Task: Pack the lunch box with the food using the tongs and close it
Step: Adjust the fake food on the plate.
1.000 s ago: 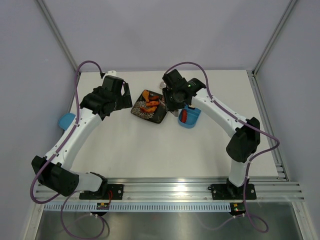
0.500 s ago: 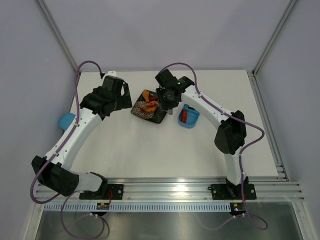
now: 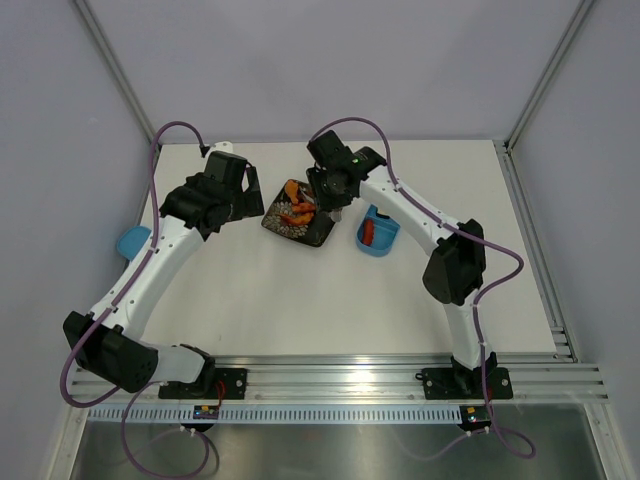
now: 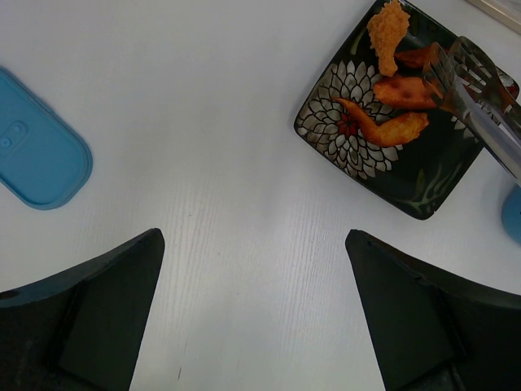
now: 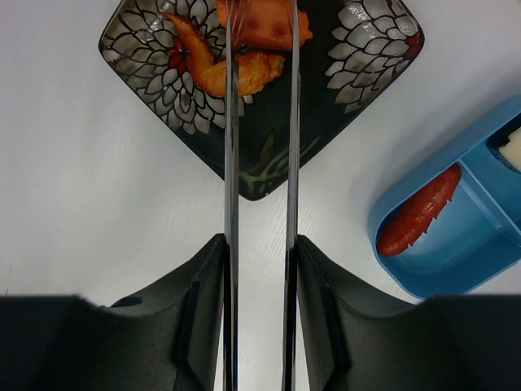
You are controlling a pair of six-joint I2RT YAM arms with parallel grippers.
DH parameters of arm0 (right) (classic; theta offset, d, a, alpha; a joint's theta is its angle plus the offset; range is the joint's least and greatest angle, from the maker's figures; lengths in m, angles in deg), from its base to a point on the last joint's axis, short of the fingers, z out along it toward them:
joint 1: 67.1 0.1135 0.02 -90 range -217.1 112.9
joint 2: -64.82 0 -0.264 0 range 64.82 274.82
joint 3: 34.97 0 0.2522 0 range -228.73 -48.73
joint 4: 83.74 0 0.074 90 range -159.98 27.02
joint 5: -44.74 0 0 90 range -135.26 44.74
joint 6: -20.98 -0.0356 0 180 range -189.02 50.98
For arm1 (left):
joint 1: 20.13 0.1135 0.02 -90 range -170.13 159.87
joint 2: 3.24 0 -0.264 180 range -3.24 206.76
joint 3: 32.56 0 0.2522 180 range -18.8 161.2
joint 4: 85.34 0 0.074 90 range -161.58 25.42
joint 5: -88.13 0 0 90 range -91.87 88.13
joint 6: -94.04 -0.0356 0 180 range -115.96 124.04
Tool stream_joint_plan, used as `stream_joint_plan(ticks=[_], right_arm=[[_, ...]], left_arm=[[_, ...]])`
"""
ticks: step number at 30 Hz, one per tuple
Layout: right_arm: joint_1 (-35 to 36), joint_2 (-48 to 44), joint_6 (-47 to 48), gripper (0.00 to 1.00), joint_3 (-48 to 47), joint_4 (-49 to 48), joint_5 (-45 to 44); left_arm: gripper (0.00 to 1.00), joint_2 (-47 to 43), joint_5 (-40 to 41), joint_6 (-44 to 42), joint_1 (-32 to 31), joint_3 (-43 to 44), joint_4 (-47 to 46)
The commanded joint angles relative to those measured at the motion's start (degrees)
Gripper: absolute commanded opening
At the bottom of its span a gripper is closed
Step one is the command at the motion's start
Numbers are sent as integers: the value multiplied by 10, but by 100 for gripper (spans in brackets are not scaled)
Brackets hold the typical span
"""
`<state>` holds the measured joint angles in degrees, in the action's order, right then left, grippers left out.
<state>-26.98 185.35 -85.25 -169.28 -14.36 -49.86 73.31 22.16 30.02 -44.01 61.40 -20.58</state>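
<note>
My right gripper (image 5: 260, 244) is shut on the silver tongs (image 5: 231, 163), one finger pressing each arm from outside. It hangs over the black flower plate (image 3: 312, 236). The tong tips (image 4: 453, 72) straddle an orange piece of food (image 5: 262, 24) on that plate, among other orange pieces (image 4: 389, 32). The light-blue lunch box (image 5: 488, 244) stands open just right of the plate and holds a red sausage (image 5: 417, 213) and a pale block (image 5: 513, 147). Its blue lid (image 4: 37, 155) lies far left. My left gripper (image 4: 254, 244) is open over bare table, left of the plate.
The plate (image 5: 350, 106) sits at the table's back middle, the lunch box (image 3: 380, 240) close to its right corner. The lid (image 3: 131, 241) rests at the left table edge. A metal rail (image 3: 530, 250) runs along the right side, and walls close off the back.
My right arm has swung left from beside the lunch box to over the plate, carrying the tongs. The left arm has not moved.
</note>
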Motion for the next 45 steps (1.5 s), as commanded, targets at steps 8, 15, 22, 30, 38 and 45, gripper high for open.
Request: stream_joint_plan(ticks=[8, 15, 22, 30, 38, 45], right_arm=[[-7, 20, 8, 44, 10, -20, -1], [-7, -19, 8, 45, 73, -38, 26], [-6, -71, -5, 44, 140, -53, 61], [0, -109, -1, 44, 154, -33, 94], [0, -94, 4, 44, 123, -14, 81], [0, -62, 14, 44, 49, 13, 46]], left_arm=[[99, -25, 12, 6, 2, 0, -13], [99, -30, 10, 6, 2, -6, -16], [99, -27, 8, 7, 2, -3, -18], [99, -18, 2, 8, 2, 0, -20], [99, -18, 1, 10, 1, 0, -20], [99, -21, 5, 10, 2, 0, -18]])
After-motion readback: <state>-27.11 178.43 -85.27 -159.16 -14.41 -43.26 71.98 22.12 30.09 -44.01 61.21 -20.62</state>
